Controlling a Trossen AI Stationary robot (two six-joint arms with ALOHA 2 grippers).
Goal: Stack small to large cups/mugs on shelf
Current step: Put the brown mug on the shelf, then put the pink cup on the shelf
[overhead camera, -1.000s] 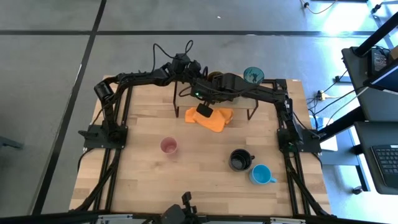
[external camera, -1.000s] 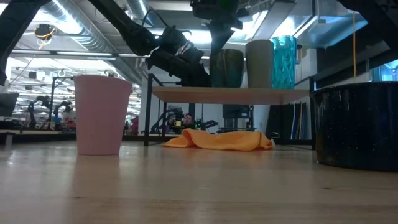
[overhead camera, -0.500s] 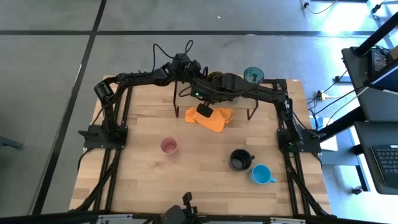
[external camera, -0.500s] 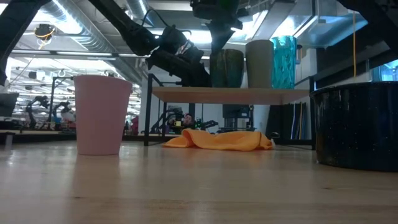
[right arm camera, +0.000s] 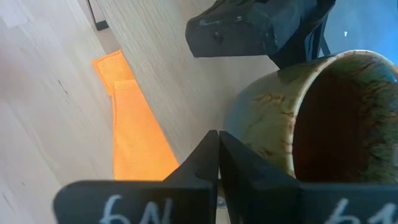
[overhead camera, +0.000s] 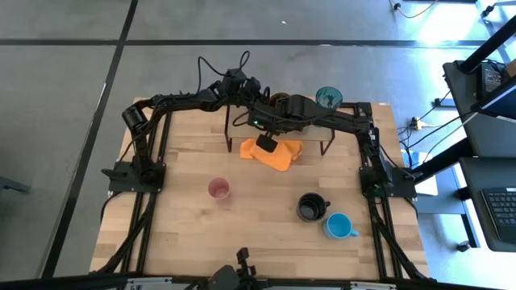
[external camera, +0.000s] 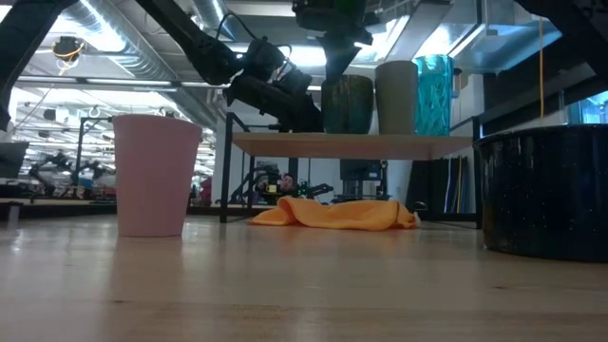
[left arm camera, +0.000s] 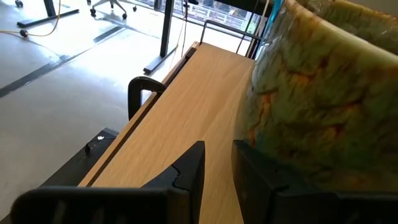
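Observation:
A mottled mustard-brown mug (external camera: 347,104) stands upright on the shelf (external camera: 351,144), left of an olive-grey cup (external camera: 396,95) and a teal tumbler (external camera: 434,95). My left gripper (left arm camera: 219,163) lies level at the mug's left side, its fingers a narrow gap apart and holding nothing. My right gripper (right arm camera: 217,146) is shut and points down just above and beside the mug's rim (right arm camera: 273,81). A pink cup (overhead camera: 218,189), a black mug (overhead camera: 311,207) and a light blue mug (overhead camera: 339,226) stand on the table. My left gripper lies with the outer side of one finger (left arm camera: 261,168) against the mug's side wall (left arm camera: 280,130), low down. It comes level from the table's left. The mug stands upright on the shelf board. Whether my right gripper touches the mug's rim, I cannot tell.
An orange cloth (overhead camera: 274,153) lies on the table under the shelf's front edge. The left part of the shelf board (left arm camera: 205,93) is bare. The two arms cross close together over the shelf.

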